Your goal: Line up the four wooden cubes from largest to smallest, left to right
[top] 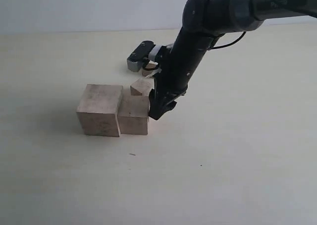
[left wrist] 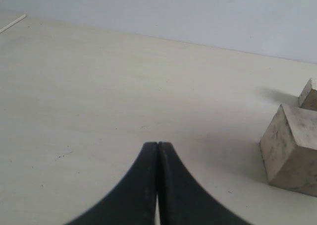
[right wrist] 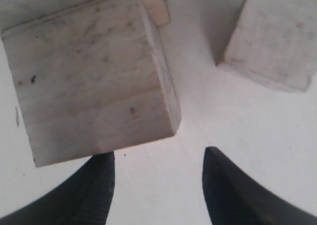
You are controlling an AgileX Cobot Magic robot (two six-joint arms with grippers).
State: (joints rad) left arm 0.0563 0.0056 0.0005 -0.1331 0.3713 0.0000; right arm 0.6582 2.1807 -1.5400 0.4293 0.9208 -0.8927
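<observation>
The second-largest wooden cube (right wrist: 94, 81) lay just ahead of the right claw (right wrist: 158, 153), whose jaws stood apart over bare table (right wrist: 198, 126); the left claw (left wrist: 157, 145) was pressed together.

The arm (top: 184, 66) is cased in smooth black, hung with a thin cable (top: 230, 42), and tipped with ribbed black fingers (right wrist: 91, 197).

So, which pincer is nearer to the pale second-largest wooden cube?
Right. The right pincer is open just beside the pale second-largest wooden cube; the left pincer is shut, clearly farther from it, outside the exterior view.
</observation>
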